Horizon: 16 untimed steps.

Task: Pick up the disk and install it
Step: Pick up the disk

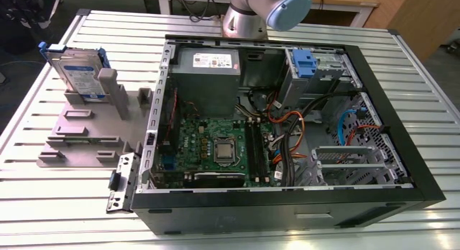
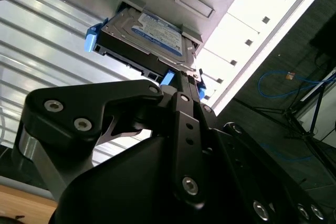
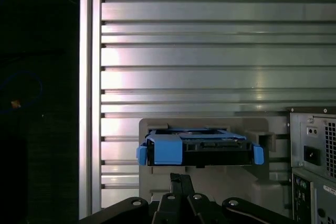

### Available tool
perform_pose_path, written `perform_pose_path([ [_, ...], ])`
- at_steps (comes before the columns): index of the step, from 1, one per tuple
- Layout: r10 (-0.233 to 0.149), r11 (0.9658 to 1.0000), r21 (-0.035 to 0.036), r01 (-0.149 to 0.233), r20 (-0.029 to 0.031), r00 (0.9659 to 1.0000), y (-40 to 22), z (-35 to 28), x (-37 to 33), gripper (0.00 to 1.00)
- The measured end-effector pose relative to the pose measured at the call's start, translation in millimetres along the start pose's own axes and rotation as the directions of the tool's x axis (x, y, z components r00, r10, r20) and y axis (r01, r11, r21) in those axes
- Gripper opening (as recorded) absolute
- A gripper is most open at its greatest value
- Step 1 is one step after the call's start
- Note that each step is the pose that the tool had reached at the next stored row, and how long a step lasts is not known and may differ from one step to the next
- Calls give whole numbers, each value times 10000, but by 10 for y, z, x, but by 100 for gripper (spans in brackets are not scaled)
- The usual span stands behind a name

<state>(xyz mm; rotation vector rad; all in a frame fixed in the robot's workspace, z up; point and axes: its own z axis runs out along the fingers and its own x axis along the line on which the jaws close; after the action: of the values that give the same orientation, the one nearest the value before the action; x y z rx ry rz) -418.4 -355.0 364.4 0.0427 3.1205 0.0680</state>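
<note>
The disk (image 1: 75, 72) is a silver hard drive with a white-and-blue label and blue side rails. It stands on edge in a grey holder (image 1: 79, 132) on the table, at the exterior view's left. In both wrist views the disk (image 2: 152, 34) (image 3: 199, 148) sits in that holder straight ahead of my gripper (image 2: 182, 80) (image 3: 181, 180). The black fingers are pressed together with nothing between them. They are apart from the disk and touch nothing. The arm's lower joint (image 1: 260, 13) rises at the table's far edge.
An open computer case (image 1: 402, 153) lies beside the holder, with a motherboard (image 1: 219, 145), a grey metal box (image 1: 208, 72) and an upright silver cage with a blue latch (image 1: 302, 64). The case's rear panel (image 3: 315, 156) shows beside the holder. The ribbed metal table (image 1: 57, 207) ends close past the holder.
</note>
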Motion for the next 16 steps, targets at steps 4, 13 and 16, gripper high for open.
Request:
perform_pose_path([
  [4, -7, 10000, 0, 7, 0, 10000, 0, 0, 0, 11],
  [13, -508, 9987, -11, 508, -23, 9987, 0, 0, 1, 11],
  [16, -973, 9953, -22, 973, -41, 9952, 0, 1, 0, 11],
])
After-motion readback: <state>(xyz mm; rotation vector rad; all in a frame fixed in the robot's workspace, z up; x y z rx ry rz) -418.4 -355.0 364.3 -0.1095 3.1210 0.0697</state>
